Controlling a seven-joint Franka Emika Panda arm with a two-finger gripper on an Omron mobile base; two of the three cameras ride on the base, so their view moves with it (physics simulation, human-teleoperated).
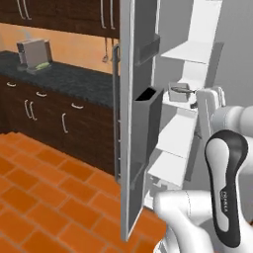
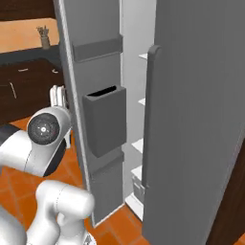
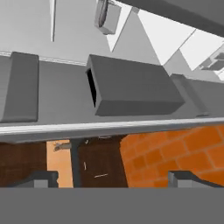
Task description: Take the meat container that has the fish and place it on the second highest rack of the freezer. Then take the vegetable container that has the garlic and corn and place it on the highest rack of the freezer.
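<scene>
While the freezer (image 1: 138,113) stood with its door swung wide, the views read as follows.

Left base view, door: the open door (image 1: 129,148) ran edge-on down the middle, its grey bins (image 1: 148,116) facing right into the compartment.
Left base view, shelves: the highest rack (image 1: 190,52) lay bare; just below it the second highest rack (image 1: 185,105) carried the meat container (image 1: 179,93) with the fish (image 1: 181,90) lying across its top.
Left base view, arm: the white arm (image 1: 225,148) rose at the lower right, its forearm near the shelf fronts; the pincer itself could not be made out here.
Left base view, open room: a narrow gap lay between the door bins and the shelf edges; orange floor tiles (image 1: 44,192) spread free to the left.
Left base view, desk: the dark desk (image 1: 64,79) at the far left held the vegetable container (image 1: 39,65), with the corn showing as a pale green strip; the garlic was too small to tell.

Right base view, door: the door's inner face with its open-topped bin (image 2: 105,119) stood left of a slim opening; white shelf edges (image 2: 142,102) showed in it.
Right base view, front: the shut right-hand door (image 2: 196,119) and its long handle (image 2: 152,124) closed off the right.
Right base view, arm: a round white-and-dark joint (image 2: 45,131) sat just left of the door's edge.

Hand view, pincer: the two dark tips (image 3: 111,179) stood spread far apart, nothing between them.
Hand view, ahead: the door's edge (image 3: 109,127) ran across, a grey bin (image 3: 131,89) beyond it, floor tiles (image 3: 175,153) below.
</scene>
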